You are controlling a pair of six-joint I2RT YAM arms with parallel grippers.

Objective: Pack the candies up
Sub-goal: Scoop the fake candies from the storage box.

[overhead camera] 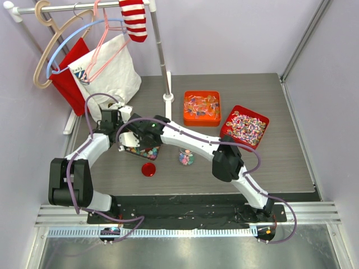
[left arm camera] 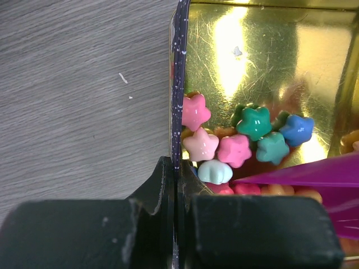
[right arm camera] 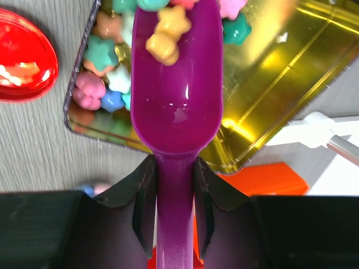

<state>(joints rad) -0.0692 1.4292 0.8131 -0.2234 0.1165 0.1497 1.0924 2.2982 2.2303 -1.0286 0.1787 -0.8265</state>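
This is a robot lab's test cell, not a lived-in room. Plain lilac walls [overhead camera: 224,33] box in a small grey table [overhead camera: 280,162]. A left arm [overhead camera: 92,148] and a right arm [overhead camera: 190,140], trailing looped cables [overhead camera: 72,174], are bolted by metal rails [overhead camera: 314,214] along its near edge. Everything else is staged props. A clothes rack [overhead camera: 160,50] at the far left corner carries hangers [overhead camera: 61,40], a striped sock [overhead camera: 134,21] and bags [overhead camera: 115,70]. An orange tin [overhead camera: 202,123], a red tin [overhead camera: 228,119] and a gold tin [left arm camera: 269,50] of candies [left arm camera: 255,122] also sit on the table.

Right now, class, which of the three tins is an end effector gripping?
The gold-lined tin, wall pinched by the left end effector; the orange tin and red tin stand untouched.
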